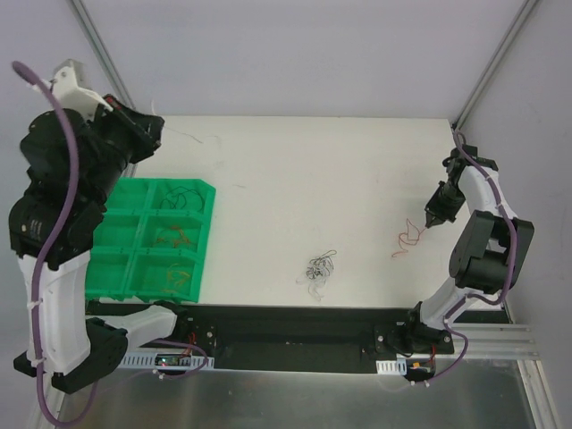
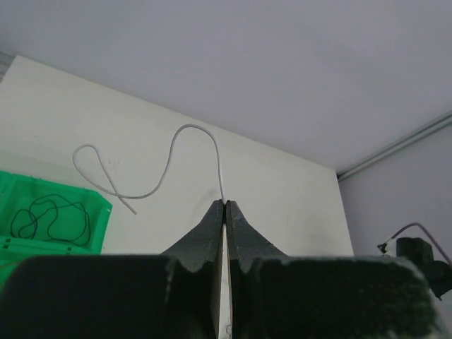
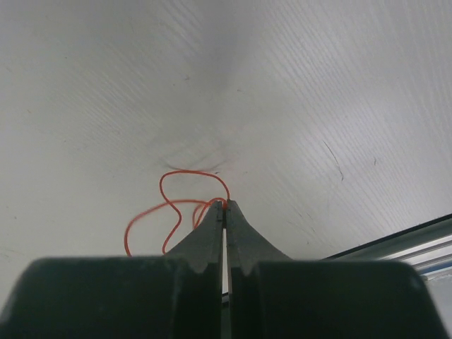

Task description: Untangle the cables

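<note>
A small tangle of thin cables (image 1: 318,268) lies on the table near the front middle. My left gripper (image 1: 154,125) is raised at the far left, shut on a white cable (image 2: 173,159) that curls away from its tips (image 2: 225,203); the cable also shows faintly in the top view (image 1: 192,136). My right gripper (image 1: 429,221) is low at the right, shut on an orange cable (image 1: 407,239), whose loops hang from its tips (image 3: 225,202) to the left (image 3: 166,212) just above the table.
A green compartment tray (image 1: 207,223) stands at the left with black, orange and pale cables in its cells; its black cable (image 2: 53,215) shows in the left wrist view. A black rail (image 1: 295,331) runs along the table's near edge.
</note>
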Available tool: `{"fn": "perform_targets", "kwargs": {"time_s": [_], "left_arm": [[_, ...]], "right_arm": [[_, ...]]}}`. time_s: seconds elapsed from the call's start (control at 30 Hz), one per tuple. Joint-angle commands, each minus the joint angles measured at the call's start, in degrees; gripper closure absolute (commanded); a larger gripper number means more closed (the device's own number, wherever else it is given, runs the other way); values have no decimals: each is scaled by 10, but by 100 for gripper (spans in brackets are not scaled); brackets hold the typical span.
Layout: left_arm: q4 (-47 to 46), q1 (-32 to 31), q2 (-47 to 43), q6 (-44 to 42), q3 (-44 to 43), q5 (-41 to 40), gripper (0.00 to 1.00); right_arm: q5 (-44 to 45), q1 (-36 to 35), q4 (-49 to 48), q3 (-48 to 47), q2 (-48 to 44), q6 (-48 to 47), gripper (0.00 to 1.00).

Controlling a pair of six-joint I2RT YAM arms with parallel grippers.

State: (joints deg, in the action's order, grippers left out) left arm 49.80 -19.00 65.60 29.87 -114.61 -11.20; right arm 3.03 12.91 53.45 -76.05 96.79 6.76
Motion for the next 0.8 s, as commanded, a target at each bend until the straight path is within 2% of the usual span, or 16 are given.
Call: {"fn": "perform_targets", "kwargs": {"time_s": [0.0, 0.1, 0.17, 0.47, 0.77], "left_arm": [[3, 7, -18, 4, -50, -62, 100], [3, 7, -7, -5, -55, -66, 100], [3, 7, 4, -7, -55, -64, 100], [2, 19, 51, -19, -33, -102, 100], [3, 71, 44, 12, 39, -88, 100]], "right_arm": [[-5, 4, 3, -19, 16, -3, 100], [-24, 1, -2, -22, 19, -4, 100], [-67, -8, -8, -20, 12, -7, 100], [-108, -168, -15, -2, -58, -29, 100], [-159, -203, -21, 43, -96, -24, 100]]}}
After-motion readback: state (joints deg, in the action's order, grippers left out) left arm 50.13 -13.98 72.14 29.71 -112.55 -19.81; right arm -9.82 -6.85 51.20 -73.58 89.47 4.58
